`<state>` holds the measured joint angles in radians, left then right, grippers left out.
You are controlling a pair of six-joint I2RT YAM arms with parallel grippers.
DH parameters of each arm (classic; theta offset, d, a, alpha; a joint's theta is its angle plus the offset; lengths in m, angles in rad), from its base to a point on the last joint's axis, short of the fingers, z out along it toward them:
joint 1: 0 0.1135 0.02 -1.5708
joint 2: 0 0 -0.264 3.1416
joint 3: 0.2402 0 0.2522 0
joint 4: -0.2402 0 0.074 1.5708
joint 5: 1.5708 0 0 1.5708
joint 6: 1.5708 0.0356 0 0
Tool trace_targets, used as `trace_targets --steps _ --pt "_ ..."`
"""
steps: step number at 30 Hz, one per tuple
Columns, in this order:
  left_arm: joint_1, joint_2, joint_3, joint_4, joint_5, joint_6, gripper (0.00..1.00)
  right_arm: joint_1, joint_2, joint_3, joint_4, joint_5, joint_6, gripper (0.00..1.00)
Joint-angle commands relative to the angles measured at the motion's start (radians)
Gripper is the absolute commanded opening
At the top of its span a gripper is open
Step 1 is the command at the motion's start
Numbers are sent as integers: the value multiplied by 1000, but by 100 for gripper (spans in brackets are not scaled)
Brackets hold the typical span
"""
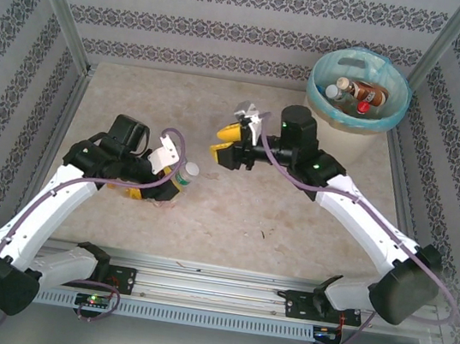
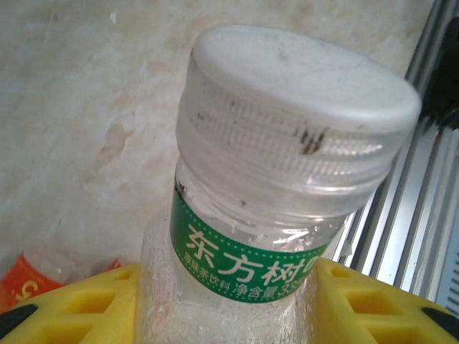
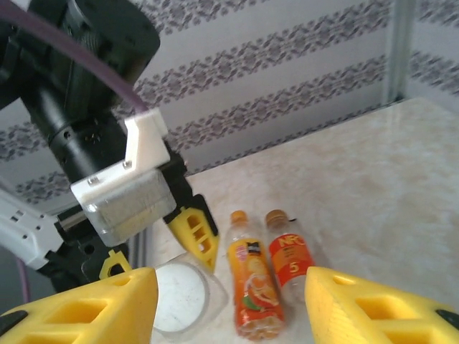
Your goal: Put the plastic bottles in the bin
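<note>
Closest to the lens is the clear bottle [image 2: 287,179] with its white cap and green label, and it looms large in the left wrist view because the left gripper [image 2: 229,312] has it just below the neck. Its yellow fingers [image 2: 86,308] sit at 8 and 4 o'clock around the bottle with no gap we can spot, so we'd call that pinched tight on it. Grabbing up near the shoulder makes sense to us, since that's the stiffest part of a thin bottle. We can't tell whether it's off the table [image 1: 231,224] yet.

From above, that gripper sits around 8 o'clock from the table's middle. Just beside it lie an orange juice bottle [image 3: 254,287] and a red-label bottle [image 3: 290,258], side by side with caps pointing to 12 o'clock in the right wrist view. We'd say those two are waiting their turn.

Moving right, the right gripper [image 1: 230,138] hangs near 12 o'clock of the table's middle, aimed toward 9 o'clock at the left arm. Its jaws are partly open with nothing between them. Our guess is it's lined up for a handover, or for those two lying bottles.

Way over at 2 o'clock is the bin [image 1: 313,93] in the far corner, with a few bottles [image 1: 364,95] already inside. It's well apart from the left gripper and much nearer the right arm.
</note>
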<state>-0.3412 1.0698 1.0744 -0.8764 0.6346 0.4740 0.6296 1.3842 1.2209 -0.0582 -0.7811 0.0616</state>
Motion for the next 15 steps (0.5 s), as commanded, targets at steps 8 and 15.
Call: trace_targets --steps 8,15 --pt "-10 -52 35 106 137 3 48 110 79 67 15 -109 -47 59" --pt "-10 -65 19 134 159 -18 48 140 103 74 -6 -110 -54 58"
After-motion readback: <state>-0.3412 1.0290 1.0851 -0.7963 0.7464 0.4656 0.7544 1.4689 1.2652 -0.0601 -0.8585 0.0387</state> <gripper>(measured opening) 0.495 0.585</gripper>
